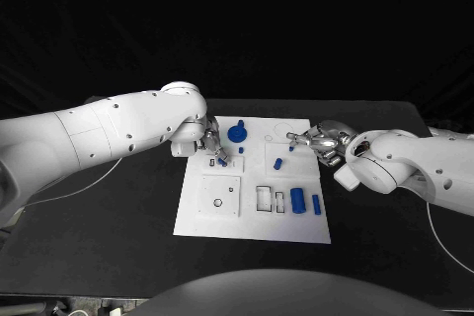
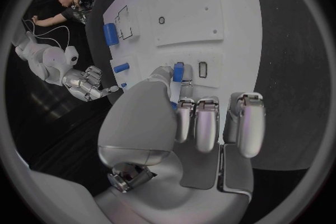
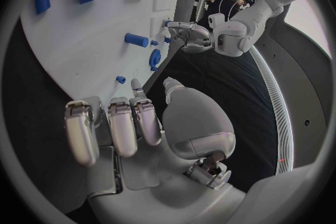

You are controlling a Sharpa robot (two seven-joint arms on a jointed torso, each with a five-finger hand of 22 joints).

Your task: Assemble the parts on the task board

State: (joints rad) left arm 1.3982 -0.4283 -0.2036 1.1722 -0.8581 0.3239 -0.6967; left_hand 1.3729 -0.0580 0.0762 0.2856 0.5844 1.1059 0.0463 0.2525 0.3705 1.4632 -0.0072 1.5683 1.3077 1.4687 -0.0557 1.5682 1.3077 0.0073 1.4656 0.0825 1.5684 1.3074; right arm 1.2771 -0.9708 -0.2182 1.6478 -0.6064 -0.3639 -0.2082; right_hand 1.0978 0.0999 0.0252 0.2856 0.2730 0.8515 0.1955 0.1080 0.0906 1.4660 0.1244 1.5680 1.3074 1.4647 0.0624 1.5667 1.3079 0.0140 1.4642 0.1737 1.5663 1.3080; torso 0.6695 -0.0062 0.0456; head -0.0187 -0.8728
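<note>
The white task board (image 1: 252, 223) lies in the middle of the table. My left hand (image 1: 210, 146) reaches over its far left part and pinches a small blue part (image 1: 222, 162) between thumb and finger; in the left wrist view this blue part (image 2: 178, 74) hangs just beside a small rectangular slot (image 2: 203, 69). My right hand (image 1: 321, 143) hovers at the board's far right edge with its fingers apart and nothing in them. A small blue peg (image 3: 121, 79) stands on the board just off its fingertips (image 3: 137, 85). A short blue cylinder (image 1: 279, 163) lies nearby.
A blue gear-shaped part (image 1: 237, 134) stands at the board's far edge. A thick blue cylinder (image 1: 297, 198) and a slim blue bar (image 1: 316, 204) lie at the near right, next to two rectangular recesses (image 1: 264, 199). A square panel (image 1: 219, 195) with holes takes the near left.
</note>
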